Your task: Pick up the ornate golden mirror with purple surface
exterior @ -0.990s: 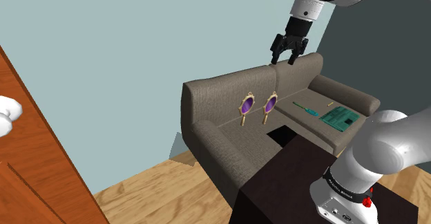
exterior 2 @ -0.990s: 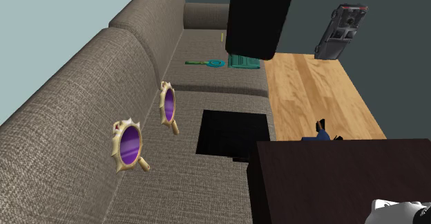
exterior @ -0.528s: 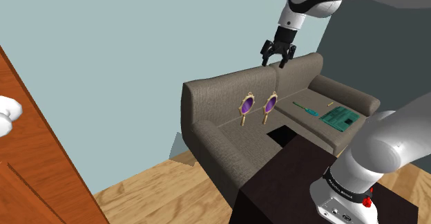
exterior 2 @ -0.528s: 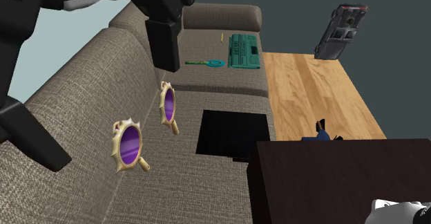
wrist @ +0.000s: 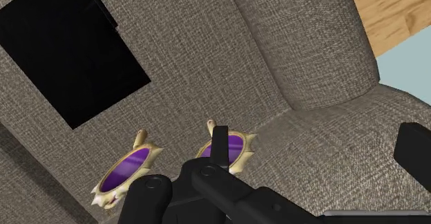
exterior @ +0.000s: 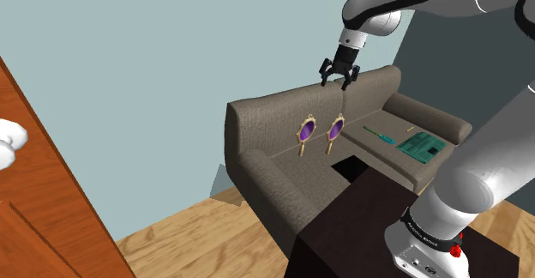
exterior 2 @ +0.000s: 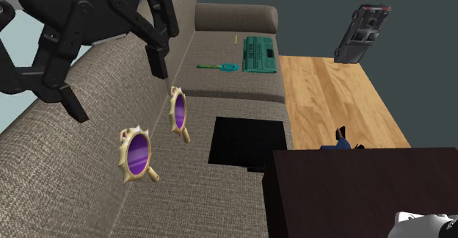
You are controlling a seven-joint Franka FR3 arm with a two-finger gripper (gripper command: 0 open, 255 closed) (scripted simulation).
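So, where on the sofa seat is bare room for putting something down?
Bare seat lies between the farther mirror and the teal tool, and in front of the nearer mirror, beside the black area. It is crowded farther on, around the tool and a teal box.

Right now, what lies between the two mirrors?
Only bare sofa lies between the nearer mirror and the farther mirror, as the second exterior view shows.

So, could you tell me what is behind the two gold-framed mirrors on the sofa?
Behind the near mirror and the far mirror is the sofa's grey-brown backrest, which they stand against, handles down. Their backs and the fabric they cover are hidden.
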